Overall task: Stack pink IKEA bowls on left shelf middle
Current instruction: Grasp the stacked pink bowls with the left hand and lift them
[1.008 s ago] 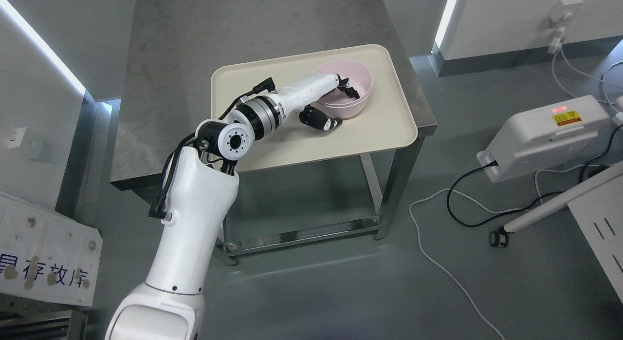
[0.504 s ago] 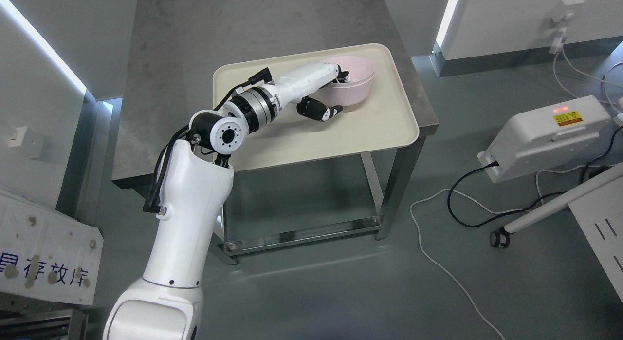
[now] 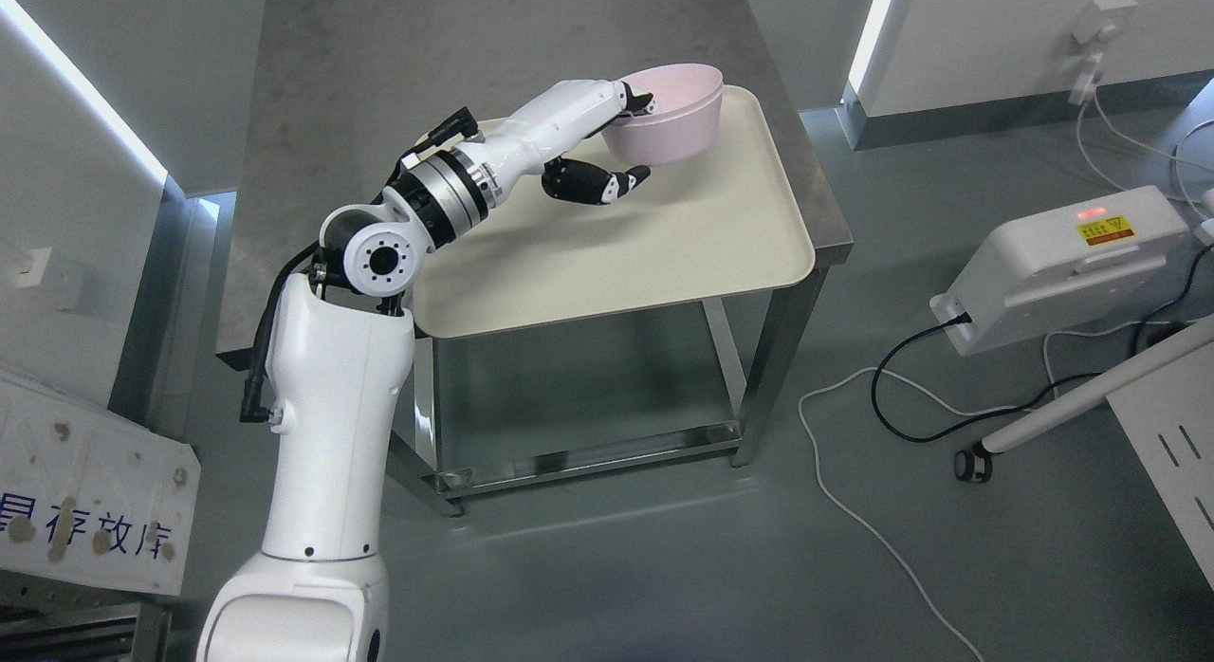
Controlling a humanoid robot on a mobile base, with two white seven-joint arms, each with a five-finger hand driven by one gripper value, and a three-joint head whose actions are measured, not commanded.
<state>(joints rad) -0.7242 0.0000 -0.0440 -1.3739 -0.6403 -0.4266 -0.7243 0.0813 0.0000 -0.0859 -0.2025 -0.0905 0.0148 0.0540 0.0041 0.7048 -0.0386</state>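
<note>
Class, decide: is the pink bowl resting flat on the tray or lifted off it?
Lifted. The left hand grips the pink bowl by its rim, holding it tilted above the tray.

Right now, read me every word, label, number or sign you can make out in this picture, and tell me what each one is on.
"存放库": blue characters on the white panel at lower left; a character before them is cut off by the picture's edge.
Yellow warning label with a triangle symbol on the white device at right: print too small to read.
Pink bowl, tray, left hand: no readable text.
</note>
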